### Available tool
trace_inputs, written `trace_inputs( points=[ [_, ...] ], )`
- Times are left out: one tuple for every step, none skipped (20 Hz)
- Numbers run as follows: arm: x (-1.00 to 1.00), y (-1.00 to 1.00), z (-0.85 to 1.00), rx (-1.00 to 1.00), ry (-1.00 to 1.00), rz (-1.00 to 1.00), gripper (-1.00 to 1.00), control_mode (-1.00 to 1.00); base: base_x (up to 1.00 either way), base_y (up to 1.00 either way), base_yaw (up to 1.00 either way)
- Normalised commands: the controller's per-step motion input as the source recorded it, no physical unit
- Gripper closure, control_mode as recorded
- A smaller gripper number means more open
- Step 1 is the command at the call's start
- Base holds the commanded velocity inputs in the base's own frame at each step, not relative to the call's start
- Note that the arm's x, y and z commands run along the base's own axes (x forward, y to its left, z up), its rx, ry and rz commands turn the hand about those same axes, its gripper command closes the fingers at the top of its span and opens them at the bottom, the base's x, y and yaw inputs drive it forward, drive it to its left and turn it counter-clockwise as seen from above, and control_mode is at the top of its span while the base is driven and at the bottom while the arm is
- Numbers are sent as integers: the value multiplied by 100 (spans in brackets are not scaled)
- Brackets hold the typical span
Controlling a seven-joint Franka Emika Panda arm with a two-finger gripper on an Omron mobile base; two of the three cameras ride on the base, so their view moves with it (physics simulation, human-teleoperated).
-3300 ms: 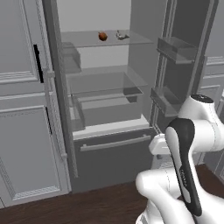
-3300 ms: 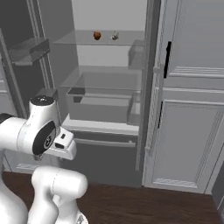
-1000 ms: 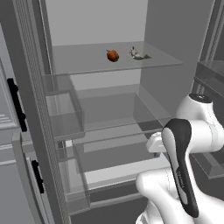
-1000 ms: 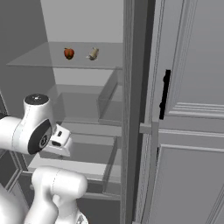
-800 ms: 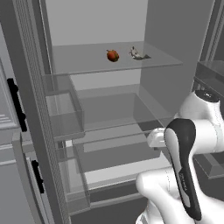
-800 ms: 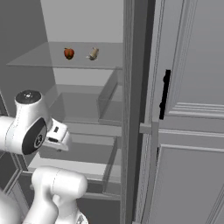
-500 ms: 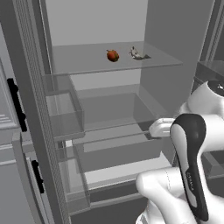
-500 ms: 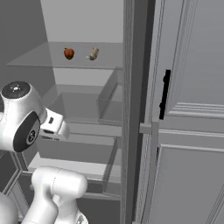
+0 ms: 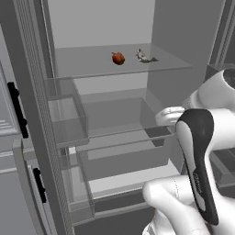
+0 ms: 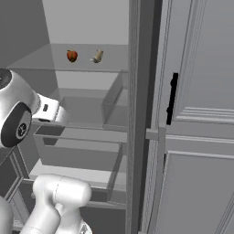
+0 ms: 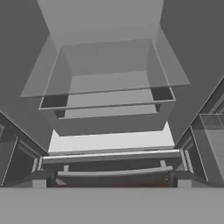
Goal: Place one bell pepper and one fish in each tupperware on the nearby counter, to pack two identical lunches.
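One bell pepper (image 9: pixel 118 58) beside fish (image 9: pixel 143 56) on fridge shelf (image 9: pixel 92 64), end effector spread wide

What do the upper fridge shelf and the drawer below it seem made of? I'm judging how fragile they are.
The flat see-through upper shelf looks like clear glass or plastic: the back wall shows through. The clear box-shaped drawer looks like translucent plastic, smooth-walled.
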Motion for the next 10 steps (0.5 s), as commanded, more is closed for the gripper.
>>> trace_inputs(
  points=[
    [11,5,58,-13,-13,-11,-100,-100,0,0,0],
    [8,0,64,-5,-16,-9,-100,-100,0,0,0],
    [14,0,60,-1,-17,-10,-100,-100,0,0,0],
    [19,0,56,0,-20,-10,-100,-100,0,0,0],
    [20,0,49,0,-24,-11,-100,-100,0,0,0],
    [24,0,40,0,-29,-12,-100,-100,0,0,0],
    [26,0,40,0,-29,-13,-100,-100,0,0,0],
    [24,0,40,0,-25,-13,-100,-100,0,0,0],
    [24,0,34,0,-21,-11,-100,-100,0,0,0],
    [24,0,29,0,-19,-11,-100,-100,0,0,0]
  ],
)
